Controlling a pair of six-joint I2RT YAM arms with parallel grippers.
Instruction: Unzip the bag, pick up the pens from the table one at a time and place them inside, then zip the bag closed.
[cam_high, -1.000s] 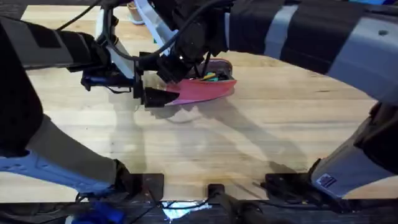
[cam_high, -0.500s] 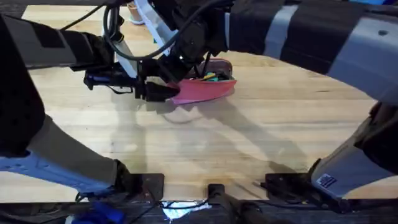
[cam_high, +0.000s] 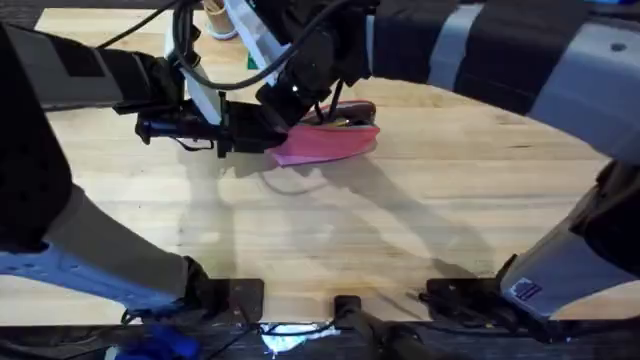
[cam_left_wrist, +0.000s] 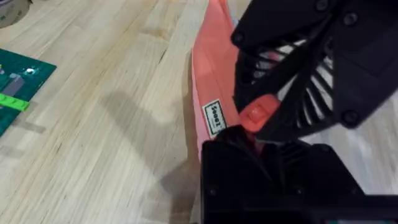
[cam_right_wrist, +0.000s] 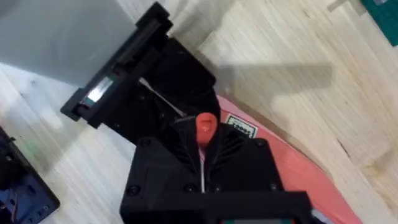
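On the light wooden table (cam_high: 400, 230) we see the pink bag (cam_high: 330, 143) pinched at its end by our left gripper (cam_high: 262, 137) while our right gripper (cam_right_wrist: 204, 138) clamps the zipper tab, which may slip or bunch the fabric.

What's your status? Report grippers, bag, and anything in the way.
Left gripper shut on the bag at its end. Right gripper shut on the zipper pull. Bag upright, pens inside. Nothing in the way.

Both arms crowd the bag (cam_high: 335, 143) — near table (cam_high: 380, 240) lies open.
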